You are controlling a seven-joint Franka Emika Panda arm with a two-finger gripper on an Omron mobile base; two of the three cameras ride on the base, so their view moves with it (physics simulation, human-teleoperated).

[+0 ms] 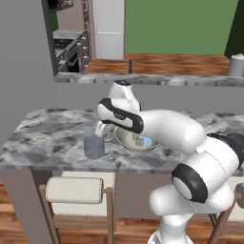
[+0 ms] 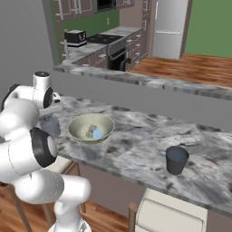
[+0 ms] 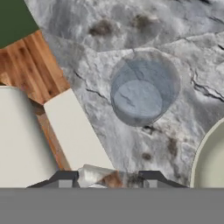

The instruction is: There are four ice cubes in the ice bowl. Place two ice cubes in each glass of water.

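My gripper (image 3: 108, 178) holds a pale translucent ice cube (image 3: 98, 175) between its two dark fingertips (image 3: 65, 177). It hangs above the counter, just short of one glass of water (image 3: 142, 94), a translucent blue-grey tumbler. From the left base view the gripper (image 1: 100, 129) hovers over that glass (image 1: 94, 147), beside the ice bowl (image 1: 125, 142). The beige bowl (image 2: 77, 124) has ice cubes (image 2: 94, 131) in it. A second glass of water (image 2: 176, 159) stands far to the bowl's right. The arm partly hides the near glass (image 2: 50, 126).
The marble counter (image 1: 47, 138) ends close to the near glass, with wood floor below. White cushioned stools (image 1: 74, 189) stand under its front edge. A raised ledge (image 2: 149, 84) runs along the back of the counter.
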